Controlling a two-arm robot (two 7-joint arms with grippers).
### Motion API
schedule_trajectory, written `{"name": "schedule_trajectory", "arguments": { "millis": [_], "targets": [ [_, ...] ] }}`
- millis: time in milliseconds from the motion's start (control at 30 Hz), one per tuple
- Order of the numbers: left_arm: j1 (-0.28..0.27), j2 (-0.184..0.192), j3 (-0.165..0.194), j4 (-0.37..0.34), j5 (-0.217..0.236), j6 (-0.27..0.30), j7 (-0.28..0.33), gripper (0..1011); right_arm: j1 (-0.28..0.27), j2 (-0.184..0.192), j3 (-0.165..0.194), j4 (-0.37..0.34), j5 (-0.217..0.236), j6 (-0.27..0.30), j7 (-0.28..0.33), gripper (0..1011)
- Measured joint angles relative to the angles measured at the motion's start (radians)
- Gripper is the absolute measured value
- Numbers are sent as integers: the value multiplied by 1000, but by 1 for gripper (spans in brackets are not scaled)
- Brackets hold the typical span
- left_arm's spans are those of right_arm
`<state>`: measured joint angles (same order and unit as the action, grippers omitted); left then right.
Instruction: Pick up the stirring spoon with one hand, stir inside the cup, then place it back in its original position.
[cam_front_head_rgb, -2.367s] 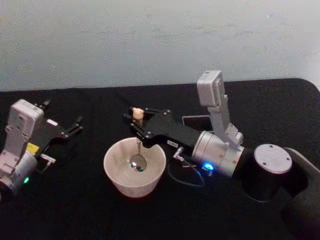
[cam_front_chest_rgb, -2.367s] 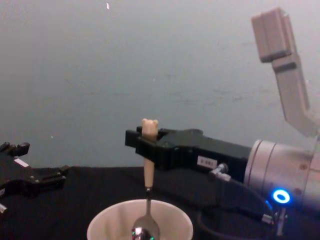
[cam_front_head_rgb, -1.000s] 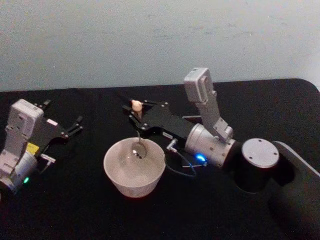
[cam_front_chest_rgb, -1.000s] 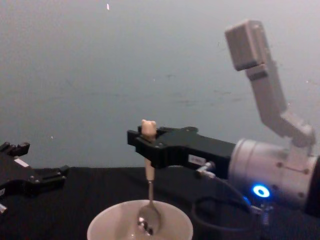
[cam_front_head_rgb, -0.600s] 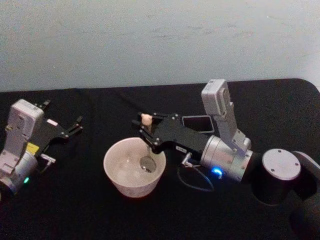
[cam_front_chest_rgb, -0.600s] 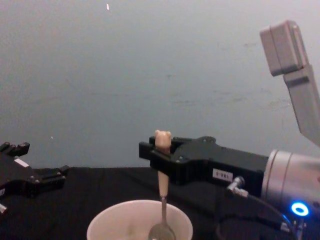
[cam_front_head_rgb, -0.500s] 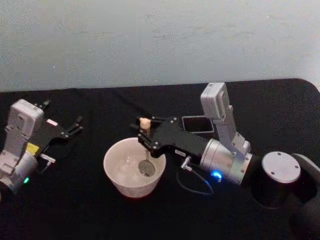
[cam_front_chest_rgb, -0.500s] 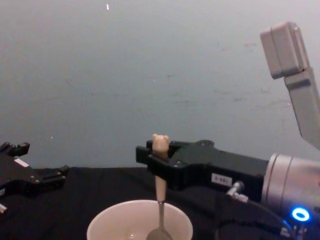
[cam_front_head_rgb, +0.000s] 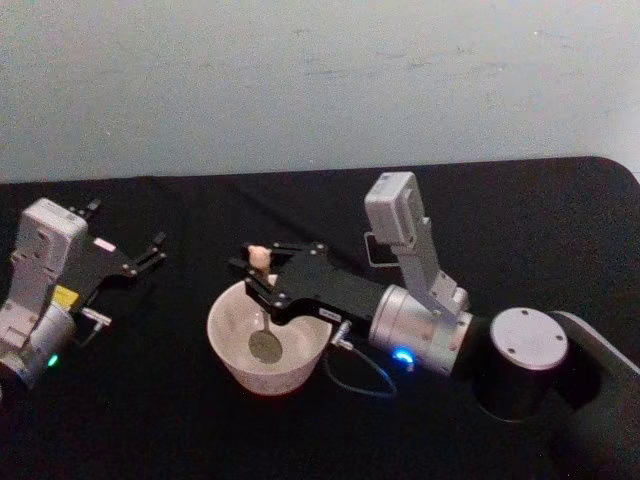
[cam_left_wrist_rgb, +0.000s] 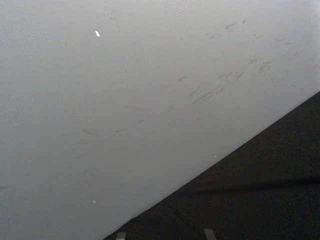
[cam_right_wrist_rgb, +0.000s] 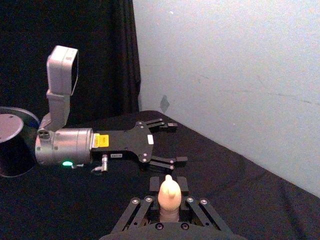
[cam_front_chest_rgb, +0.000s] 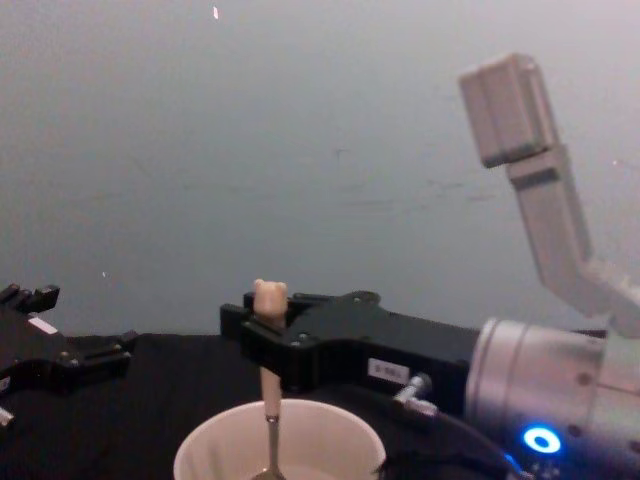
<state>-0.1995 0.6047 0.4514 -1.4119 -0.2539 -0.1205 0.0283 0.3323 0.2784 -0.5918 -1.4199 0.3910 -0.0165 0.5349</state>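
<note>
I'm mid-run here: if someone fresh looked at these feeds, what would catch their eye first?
First, the right gripper over the middle of the black table, shut on the stirring spoon. The spoon's bear-head top sticks up above the jaws and its metal bowl reaches down inside the cup. Next, the left gripper, parked open at the table's left side.

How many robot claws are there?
2. The right gripper is over the cup, shut on the stirring spoon. The left gripper is parked open on the robot's left, apart from the cup. None looks hidden.
</note>
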Motion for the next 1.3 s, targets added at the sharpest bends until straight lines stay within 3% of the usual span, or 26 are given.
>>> {"name": "schedule_trajectory", "arguments": {
  "millis": [267,567,800,1000,1300],
  "targets": [
    [0,0,0,0,0,0,0,1001,40,-51,-13,71,-35,-1,-34,211],
    [0,0,0,0,0,0,0,1001,80,-77,19,140,-52,-8,-59,211],
    [0,0,0,0,0,0,0,1002,68,-52,36,118,-52,-5,-43,211],
    [0,0,0,0,0,0,0,1001,25,-7,50,55,-27,14,-19,211],
    [0,0,0,0,0,0,0,1001,-16,43,40,-11,8,27,27,211]
  ]
}}
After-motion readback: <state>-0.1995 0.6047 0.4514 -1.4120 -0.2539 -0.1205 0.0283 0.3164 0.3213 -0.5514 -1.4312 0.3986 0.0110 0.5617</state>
